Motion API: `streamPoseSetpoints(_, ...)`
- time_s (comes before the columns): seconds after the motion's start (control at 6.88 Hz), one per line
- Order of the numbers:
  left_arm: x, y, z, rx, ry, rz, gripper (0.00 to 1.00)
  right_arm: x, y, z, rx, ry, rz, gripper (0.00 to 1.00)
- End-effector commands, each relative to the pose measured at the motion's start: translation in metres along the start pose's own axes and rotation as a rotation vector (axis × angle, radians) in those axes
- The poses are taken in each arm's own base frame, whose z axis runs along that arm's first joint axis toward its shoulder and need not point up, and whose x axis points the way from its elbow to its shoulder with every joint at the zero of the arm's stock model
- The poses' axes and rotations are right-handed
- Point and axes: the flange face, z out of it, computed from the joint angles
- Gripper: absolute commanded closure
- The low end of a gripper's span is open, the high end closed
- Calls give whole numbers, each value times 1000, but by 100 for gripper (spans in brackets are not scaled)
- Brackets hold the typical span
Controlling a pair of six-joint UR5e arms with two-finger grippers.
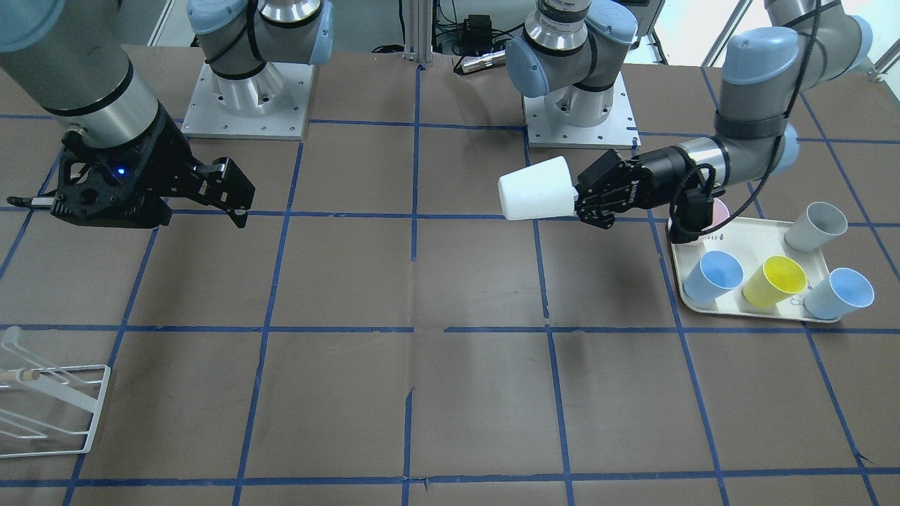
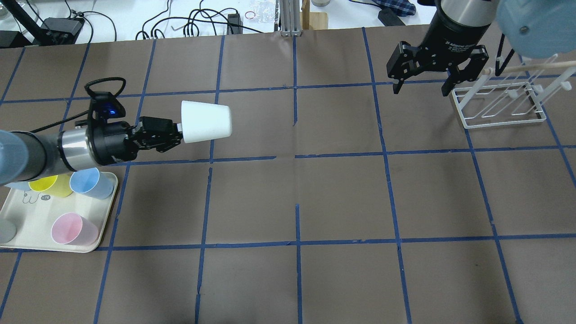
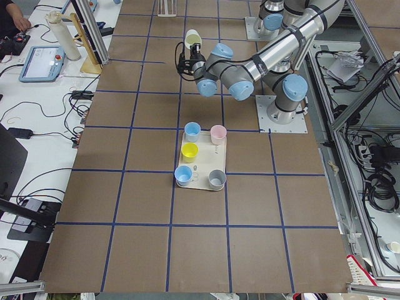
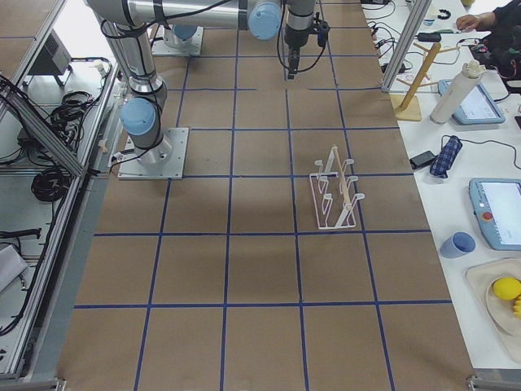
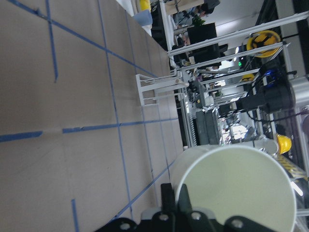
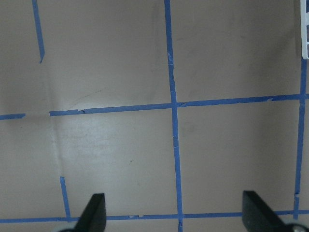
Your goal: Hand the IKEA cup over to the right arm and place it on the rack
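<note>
Upper left of centre in the overhead view: IKEA cup (image 2: 206, 121), held clear of the table (image 2: 342, 198) and lying sideways. Pinched at the rim by left gripper (image 2: 179, 133), fingers clenched on the wall at the mouth. Long axis running across the frame, closed narrow base toward the right side, open mouth back at the wrist.

Far over at upper right: right gripper (image 2: 421, 88), pointing down, jaws spread wide and grasping nothing, just beside rack (image 2: 497, 104). Well apart from the cup, bare table between.

Nearer by far: left arm. Handover likely to call for meeting mid-table and closing across the axis on the free base end, rim being taken. Possible trouble: smooth taper sliding out of a grip near the narrow end.
</note>
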Motion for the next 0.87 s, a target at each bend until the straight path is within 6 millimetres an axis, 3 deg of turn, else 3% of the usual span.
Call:
streamPoseSetpoints(0.0,-2,30,70,60,101,-58,100,2,2,0,-10,4,3,0)
streamPoseSetpoints(0.29,-1,45,105,130,161,-60,100,1,2,1,-15,5,1,0)
streamPoseSetpoints(0.44,-10,57,115,207,192,-98,100,1,2,2,-16,2,1,0)
streamPoseSetpoints(0.73,-12,67,121,204,196,-116,100,15,-2,5,-67,-132,0,0)
